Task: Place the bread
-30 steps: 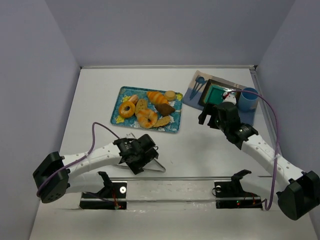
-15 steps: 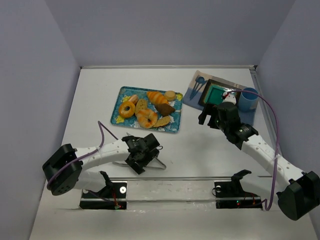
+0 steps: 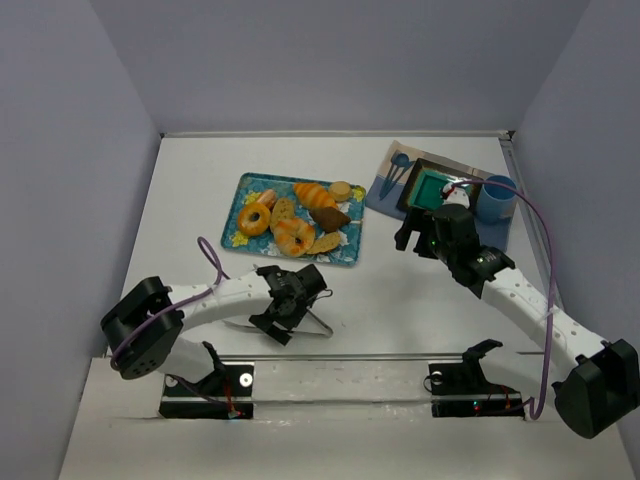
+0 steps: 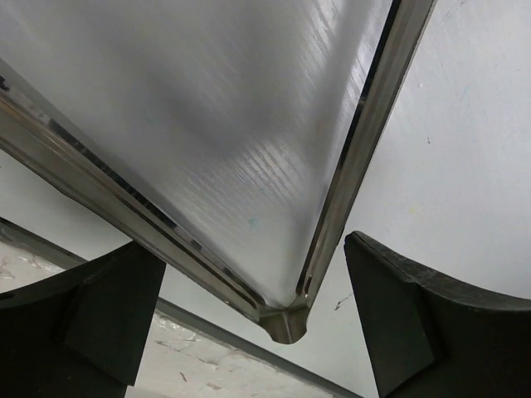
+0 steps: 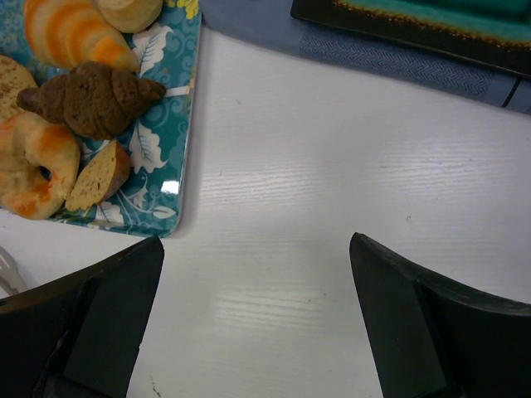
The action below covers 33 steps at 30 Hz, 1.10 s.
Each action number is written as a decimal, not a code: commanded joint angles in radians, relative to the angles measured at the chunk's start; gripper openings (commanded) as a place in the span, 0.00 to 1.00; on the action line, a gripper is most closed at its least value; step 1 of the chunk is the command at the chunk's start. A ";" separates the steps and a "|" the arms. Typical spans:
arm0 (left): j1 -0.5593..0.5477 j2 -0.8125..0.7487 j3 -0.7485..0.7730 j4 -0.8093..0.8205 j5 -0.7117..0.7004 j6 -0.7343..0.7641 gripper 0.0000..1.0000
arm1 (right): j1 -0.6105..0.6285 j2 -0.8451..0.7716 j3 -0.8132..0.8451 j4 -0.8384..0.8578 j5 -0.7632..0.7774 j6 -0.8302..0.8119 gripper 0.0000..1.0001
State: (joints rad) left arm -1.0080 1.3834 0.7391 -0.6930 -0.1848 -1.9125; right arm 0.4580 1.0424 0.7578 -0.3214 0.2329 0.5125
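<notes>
On a teal flower-patterned tray toward the far middle of the white table lies the bread: a glazed ring, a ring donut, an orange croissant, a dark brown croissant and a few slices, all within the tray's rim. Right of the tray, nearly touching it, a blue placemat carries a dark square plate with a teal centre, and a blue cup stands at the mat's right end. The right gripper hangs over bare table between the tray's near right corner and the mat. Its fingers are spread wide with nothing between them. Nearer the arm bases, the left gripper points down over a shiny metal piece lying flat on the table, and what kind of utensil it is I cannot tell. Its fingers are likewise released, standing wide on either side of the piece's rimmed corner without touching it. No bread is held by either arm.
</notes>
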 commanded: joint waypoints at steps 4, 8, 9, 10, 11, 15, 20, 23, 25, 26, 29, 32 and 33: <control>-0.001 0.078 0.069 -0.045 -0.084 -0.080 0.99 | 0.004 0.001 0.028 0.035 -0.041 -0.012 1.00; 0.002 0.134 0.071 -0.030 -0.073 -0.083 0.99 | 0.004 0.001 0.026 0.035 -0.049 -0.014 1.00; 0.002 0.156 0.068 -0.030 -0.055 -0.086 0.99 | 0.004 -0.001 0.028 0.033 -0.049 -0.014 1.00; 0.002 0.167 0.066 -0.036 -0.044 -0.089 0.99 | 0.004 -0.004 0.025 0.033 -0.047 -0.012 1.00; 0.002 0.177 0.065 -0.040 -0.035 -0.094 0.99 | 0.004 -0.004 0.025 0.031 -0.046 -0.014 1.00; 0.005 0.195 0.046 -0.066 0.001 -0.126 0.99 | 0.004 -0.005 0.023 0.033 -0.043 -0.014 1.00; 0.008 0.218 0.085 -0.151 0.008 -0.146 0.99 | 0.004 -0.002 0.023 0.031 -0.038 -0.017 1.00; 0.008 0.269 0.135 -0.284 0.038 -0.160 0.99 | 0.004 -0.005 0.023 0.031 -0.038 -0.016 1.00; 0.009 0.290 0.129 -0.292 0.048 -0.157 0.99 | 0.004 -0.010 0.020 0.031 -0.038 -0.016 1.00; 0.014 0.290 0.123 -0.281 0.053 -0.151 0.99 | 0.004 -0.010 0.018 0.030 -0.040 -0.016 1.00; 0.039 0.284 0.112 -0.280 0.053 -0.146 0.99 | 0.004 -0.013 0.017 0.028 -0.049 -0.015 1.00; 0.045 0.261 0.102 -0.254 0.007 -0.167 0.99 | 0.004 -0.016 0.015 0.030 -0.052 -0.011 1.00; 0.045 0.258 0.102 -0.238 -0.008 -0.172 0.99 | 0.004 -0.015 0.015 0.030 -0.053 -0.011 1.00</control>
State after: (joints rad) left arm -0.9768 1.6066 0.9070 -0.8375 -0.1150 -1.9797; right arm 0.4580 1.0420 0.7578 -0.3218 0.1894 0.5125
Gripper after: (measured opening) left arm 0.990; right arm 0.996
